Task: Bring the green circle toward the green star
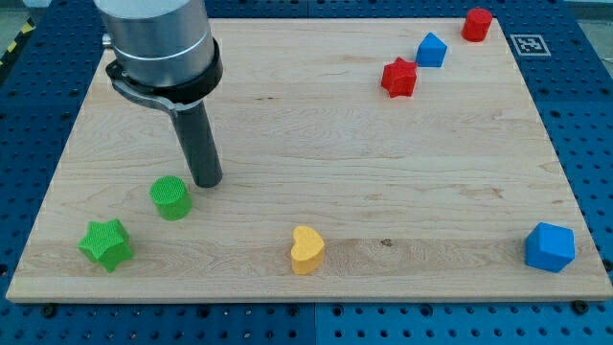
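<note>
The green circle (pixel 171 198) lies on the wooden board near the view's lower left. The green star (pixel 105 243) lies below and to the left of it, close to the board's bottom left corner, with a small gap between the two. My tip (pixel 207 182) rests on the board just right of and slightly above the green circle, close to it but not clearly touching.
A yellow heart (pixel 306 250) lies at the bottom middle. A blue hexagon-like block (pixel 550 247) sits at the bottom right. A red star (pixel 399 78), a blue block (pixel 431 50) and a red block (pixel 476 24) lie at the top right. The board's edge (pixel 306 299) runs along the bottom.
</note>
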